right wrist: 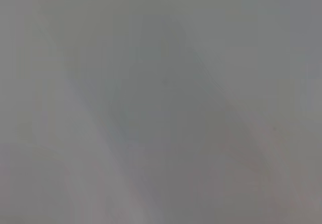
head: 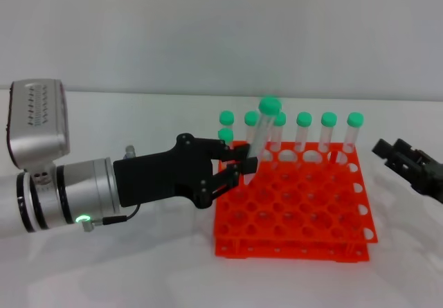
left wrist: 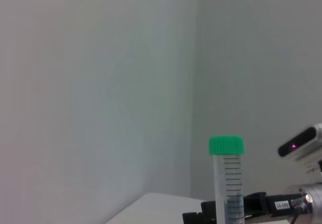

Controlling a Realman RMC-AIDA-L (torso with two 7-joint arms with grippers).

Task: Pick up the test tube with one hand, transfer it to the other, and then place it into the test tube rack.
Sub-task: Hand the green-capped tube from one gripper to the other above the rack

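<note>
- While we are clenching our left gripper [head: 243, 164] on the test tube [head: 260, 131], we are holding it above the near-left part of the test tube rack [head: 297, 211], with the lower end of the tube between the fingers and the green cap well clear above them.
- We are judging the main risk to be a slip or a swing of the tube (the grasp is sitting low on its body, so most of its length is standing free above the fingers), which could knock the capped tubes [head: 304, 131] standing just behind it in the back row.
- We are also seeing a risk for the handover: our right gripper [head: 408, 164] is waiting well apart at the rack's far right side, and we cannot tell how its fingers stand, so a misjudged approach could bump the rack or the tube.
- The tube's long axis is running nearly upright, leaning slightly, cap pointing up and bottom end pointing down toward the rack; the left wrist view is showing it upright too.
</note>
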